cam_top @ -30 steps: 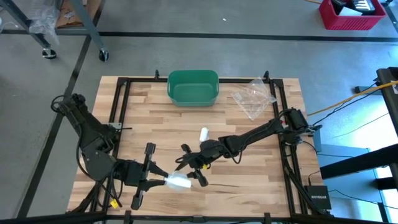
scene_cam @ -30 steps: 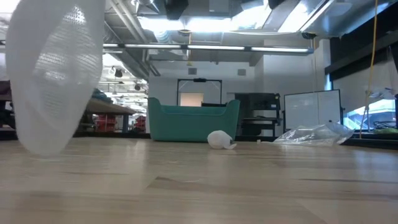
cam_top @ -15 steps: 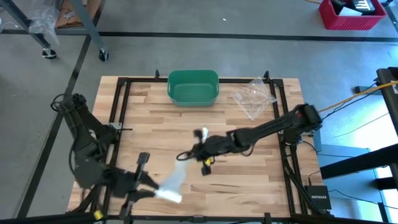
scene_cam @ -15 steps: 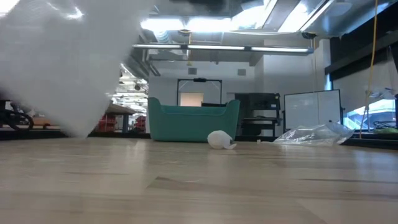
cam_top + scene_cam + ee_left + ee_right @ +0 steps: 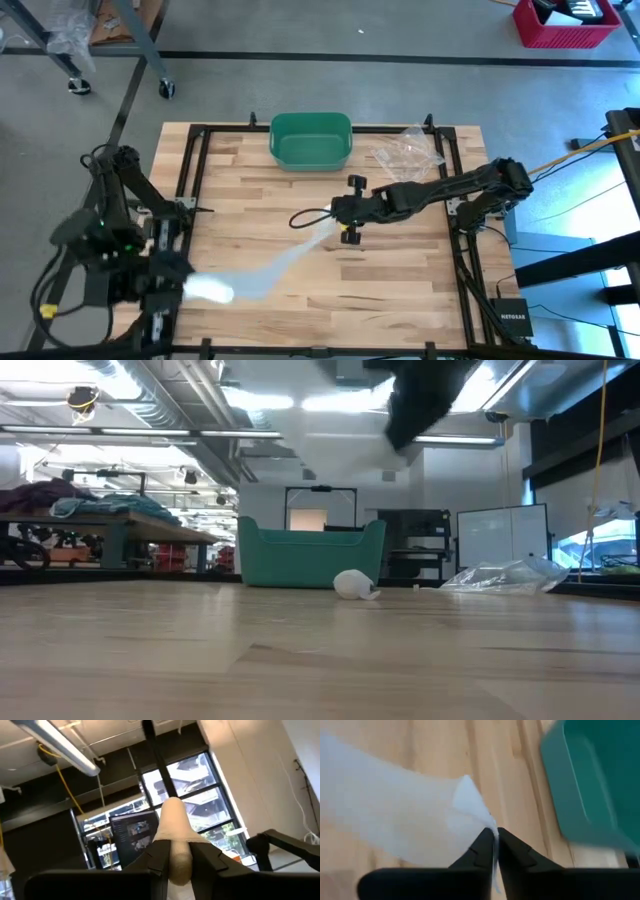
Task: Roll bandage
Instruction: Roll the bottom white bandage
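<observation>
Since 1 second ago the left gripper (image 5: 190,290) has swung out to the near-left corner of the worktop (image 5: 240,200) and the right gripper (image 5: 337,222) has drawn back toward the centre, pulling the bandage (image 5: 262,278) into 1 long strip between them. The left gripper is clamped on the rolled end and the right gripper pinches the loose tail, presumably to keep the gauze taut for rolling. The only readable writing is "NETGEAR" on a black box (image 5: 513,319) off the worktop's right side.

White, translucent bandage (image 5: 262,277); teal-green bin (image 5: 311,140); clear, colourless bag (image 5: 407,155); pale wood-strip bench (image 5: 260,210) with black frame; black arms; red crate (image 5: 565,22) on grey floor; yellow cable (image 5: 585,146).
</observation>
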### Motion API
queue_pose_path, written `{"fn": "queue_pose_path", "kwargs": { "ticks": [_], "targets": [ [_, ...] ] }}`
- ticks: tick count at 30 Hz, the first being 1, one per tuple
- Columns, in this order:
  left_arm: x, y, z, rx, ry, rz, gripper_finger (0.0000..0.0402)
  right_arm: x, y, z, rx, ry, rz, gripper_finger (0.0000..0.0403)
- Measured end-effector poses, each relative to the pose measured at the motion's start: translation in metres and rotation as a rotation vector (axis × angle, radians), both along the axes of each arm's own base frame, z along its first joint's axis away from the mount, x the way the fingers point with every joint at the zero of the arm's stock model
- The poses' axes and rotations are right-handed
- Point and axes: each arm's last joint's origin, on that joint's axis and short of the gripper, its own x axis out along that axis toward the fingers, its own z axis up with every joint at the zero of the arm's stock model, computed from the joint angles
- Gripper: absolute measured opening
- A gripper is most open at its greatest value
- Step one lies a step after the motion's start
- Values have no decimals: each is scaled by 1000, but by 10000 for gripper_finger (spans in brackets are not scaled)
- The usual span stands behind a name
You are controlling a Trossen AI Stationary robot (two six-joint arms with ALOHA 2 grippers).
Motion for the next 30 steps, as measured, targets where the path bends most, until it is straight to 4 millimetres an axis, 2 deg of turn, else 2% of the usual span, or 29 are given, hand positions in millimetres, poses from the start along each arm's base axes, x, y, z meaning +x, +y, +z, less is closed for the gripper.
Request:
{"fn": "queue_pose_path", "kwargs": {
  "ticks": [4,7,10,14,19,22,26,30],
  "targets": [
    [0,13,4,-14,21,47,45,-11,-14,-6,10,131,-89,75],
    [11,17,-3,10,104,142,45,-24,-18,-3,23,201,-126,125],
    [26,17,-18,28,172,125,45,-38,-15,10,43,202,-115,167],
    [44,19,-40,18,220,90,45,-56,-7,37,85,81,-89,203],
    [64,27,-74,-39,296,126,45,-71,7,62,97,-65,-6,221],
    [73,30,-101,-59,359,158,45,-73,15,68,77,-197,55,222],
    [70,31,-136,-68,459,310,45,-67,26,56,70,-345,138,223],
    [68,38,-135,-137,436,332,45,-58,32,40,66,-490,164,223]
  ]
}}
